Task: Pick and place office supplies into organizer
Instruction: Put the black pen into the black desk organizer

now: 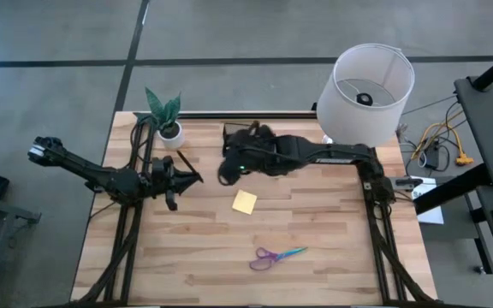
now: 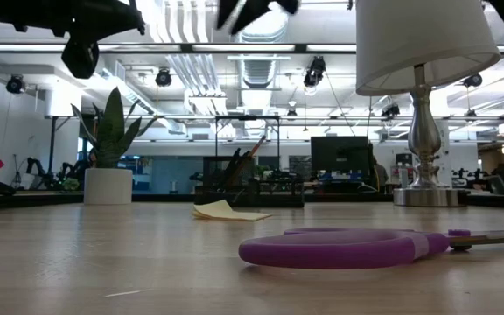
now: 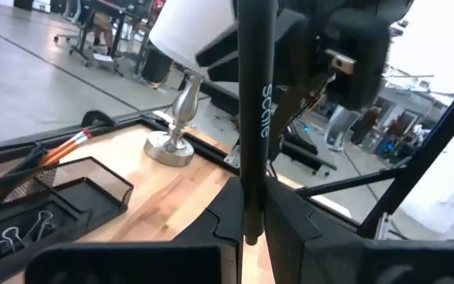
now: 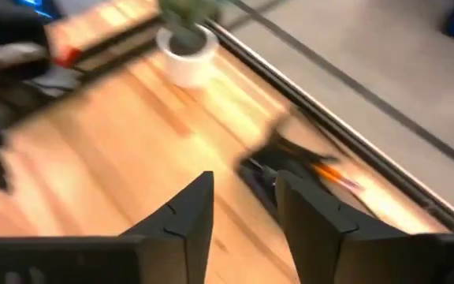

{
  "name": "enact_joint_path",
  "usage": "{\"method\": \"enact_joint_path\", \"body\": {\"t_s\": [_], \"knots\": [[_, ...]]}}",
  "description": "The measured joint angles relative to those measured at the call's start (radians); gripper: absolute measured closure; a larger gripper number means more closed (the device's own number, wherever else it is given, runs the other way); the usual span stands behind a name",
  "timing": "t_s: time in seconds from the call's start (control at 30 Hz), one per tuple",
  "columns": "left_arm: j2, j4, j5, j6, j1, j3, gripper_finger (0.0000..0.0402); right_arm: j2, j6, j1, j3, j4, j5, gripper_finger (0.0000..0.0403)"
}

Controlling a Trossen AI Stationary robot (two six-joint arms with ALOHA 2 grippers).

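Note:
My left gripper (image 1: 176, 174) is over the table's left part, clear of the wood, shut on a black pen (image 3: 255, 110). My right gripper (image 4: 243, 209) reaches in from the right and hangs open above the black mesh organizer (image 1: 245, 137), which stands near the far edge. The organizer (image 3: 61, 193) holds an orange pencil (image 3: 63, 148) and binder clips. A yellow sticky-note pad (image 1: 245, 202) lies flat at mid-table. The purple-and-teal scissors (image 1: 276, 255) lie flat nearer the front. My left gripper pinches the black pen between its two fingers close to one end (image 3: 251, 207). The fingers point about level toward the table's right and lie across the pen. The long free part with its lettering (image 3: 265, 110) sticks out past the fingers, clear of the table.
A white pot with a green plant (image 1: 168, 120) stands at the far left, close to my left gripper. A white lamp (image 1: 371, 81) stands at the far right. Bare wood lies along the near edge around the scissors.

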Motion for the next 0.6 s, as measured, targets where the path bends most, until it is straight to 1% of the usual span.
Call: {"method": "enact_joint_path", "body": {"t_s": [0.07,0.17,0.3,0.37,0.47,0.53,0.6], "knots": [[0.000,0.018,0.014,-0.028,0.013,0.001,0.0390,-0.020,0.065,0.005,0.000,-0.115,0.050,0.0261],[0.002,0.101,0.055,-0.113,0.053,-0.002,0.0390,-0.040,0.209,0.015,0.000,-0.247,0.119,0.0253],[0.016,0.185,0.133,-0.266,0.139,-0.005,0.0390,-0.066,0.428,0.032,0.000,-0.384,0.140,0.0251],[0.026,0.204,0.193,-0.387,0.187,-0.005,0.0390,-0.070,0.506,0.037,0.000,-0.405,0.141,0.0250],[0.057,0.202,0.284,-0.622,0.243,-0.005,0.0390,-0.070,0.513,0.049,-0.003,-0.392,0.136,0.0251],[0.079,0.204,0.335,-0.717,0.254,-0.005,0.0390,-0.067,0.515,0.058,-0.003,-0.394,0.129,0.0253],[0.099,0.228,0.383,-0.765,0.254,-0.005,0.0390,-0.066,0.511,0.065,-0.003,-0.395,0.107,0.0257]]}}
